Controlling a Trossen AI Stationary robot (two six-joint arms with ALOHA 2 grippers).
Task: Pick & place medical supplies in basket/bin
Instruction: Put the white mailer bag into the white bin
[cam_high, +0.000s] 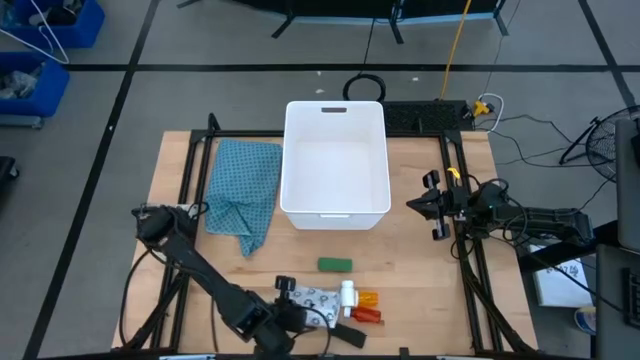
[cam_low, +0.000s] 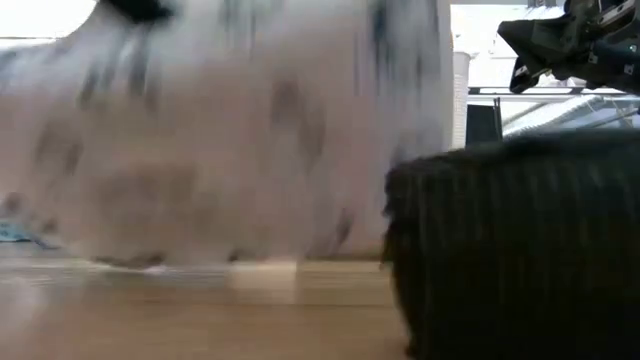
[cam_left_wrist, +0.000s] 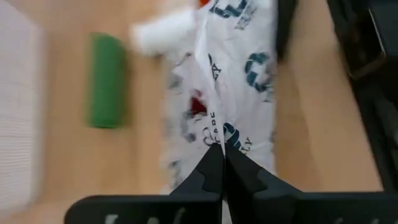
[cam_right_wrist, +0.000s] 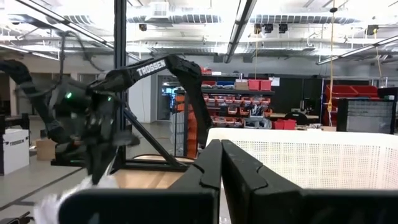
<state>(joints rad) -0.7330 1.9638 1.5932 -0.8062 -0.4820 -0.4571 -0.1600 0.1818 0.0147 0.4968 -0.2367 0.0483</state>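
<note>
The white flat pouch with dark speckled print is held up over the near edge of the wooden worktop, close to the front rail, and the left gripper is clamped on its left end; in the left wrist view the two dark fingers meet on the crinkled film of the pouch. Just beside the pouch sit a small white bottle and an orange-red bottle, touching or nearly touching its far-right end. A green block rests a little farther in, apart from the cluster, between it and the bin. The large white rectangular plastic tub stands at the middle of the worktop, with nothing visible inside it, and a teal patterned cloth is crumpled beside its left wall.

The right gripper hangs to the right of the tub, above the worktop, its fingers drawn together on nothing.

The step in hand looks like the lift of the first item. Next, the left arm would need to finish lifting the pouch clear without dragging the two bottles, carry it past the green block and release it over the tub. A limp pouch held by one edge may sag and snag the tub's rim.
</note>
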